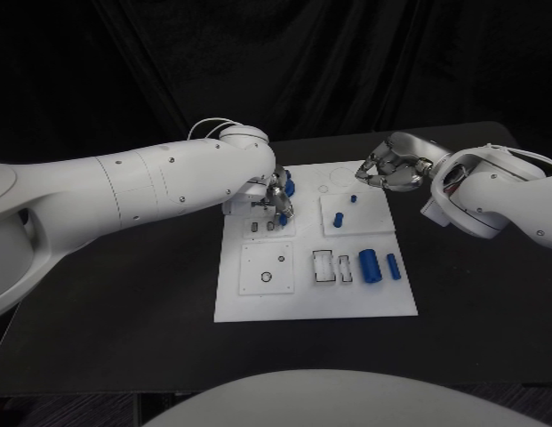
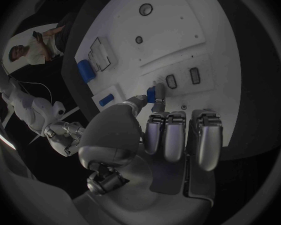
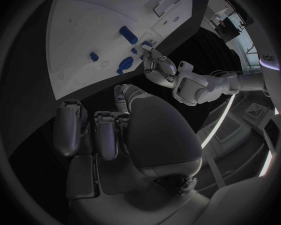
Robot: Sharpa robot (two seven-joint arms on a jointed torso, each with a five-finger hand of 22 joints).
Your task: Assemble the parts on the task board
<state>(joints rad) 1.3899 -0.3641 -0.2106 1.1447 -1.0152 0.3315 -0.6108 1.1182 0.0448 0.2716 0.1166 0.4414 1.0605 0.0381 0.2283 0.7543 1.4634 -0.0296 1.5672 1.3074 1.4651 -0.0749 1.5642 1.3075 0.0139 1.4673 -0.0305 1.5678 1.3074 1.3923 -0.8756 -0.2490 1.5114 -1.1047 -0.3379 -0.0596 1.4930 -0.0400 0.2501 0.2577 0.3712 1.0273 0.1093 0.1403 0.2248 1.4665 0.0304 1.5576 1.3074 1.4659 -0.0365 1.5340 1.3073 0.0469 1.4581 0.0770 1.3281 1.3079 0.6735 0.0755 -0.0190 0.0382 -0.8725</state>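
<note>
We see the white board (image 1: 314, 302) lying in the middle of the black table (image 1: 122, 302). Our left hand (image 1: 276, 197) hangs over the board's ten o'clock corner and pinches a small blue piece (image 2: 155, 93) between thumb and fingertip, just right of two small dark slots (image 2: 182, 78); its other fingers are curled in. Our right hand (image 1: 392, 169) hovers at the board's one o'clock corner with its fingers bent inward, and we cannot tell if it holds anything. Toward four o'clock on the board two blue cylinders (image 1: 379, 265) lie side by side, just beside two rectangular slots (image 1: 331, 267). Near the board's centre right, a blue peg (image 1: 339, 220) stands on a raised square.
</note>
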